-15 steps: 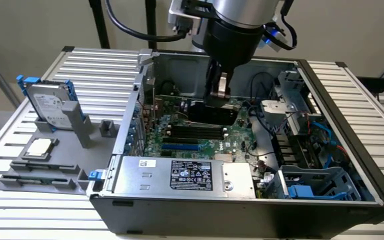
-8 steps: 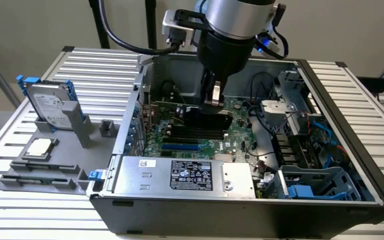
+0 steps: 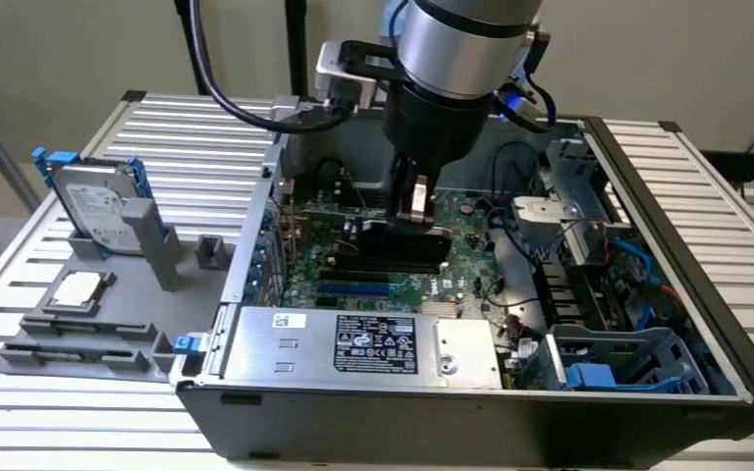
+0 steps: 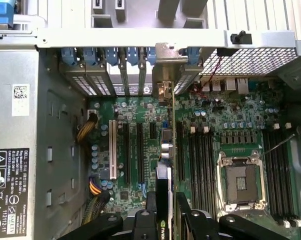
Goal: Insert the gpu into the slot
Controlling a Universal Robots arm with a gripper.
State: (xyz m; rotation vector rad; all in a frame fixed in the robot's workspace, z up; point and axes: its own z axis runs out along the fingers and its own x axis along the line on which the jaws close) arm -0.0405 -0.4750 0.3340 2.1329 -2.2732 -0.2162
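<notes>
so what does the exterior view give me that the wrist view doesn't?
Exterior view: the blue slot, uncovered, between the gpu and the silver power supply; also the hard drive in its stand outside the case. Wrist view: the empty CPU socket and the white slot. Both: the tool gripping the gpu over the motherboard, plus the power supply.

power supply sticker (image 4: pixel 9 192): "DELL" heads the black label; warning triangles and round approval marks below; fine print unreadable.
white sticker (image 4: pixel 20 93): a square code, its characters too small to read.
gpu (image 4: pixel 162 192): white letters "NVID" along its edge.
</notes>
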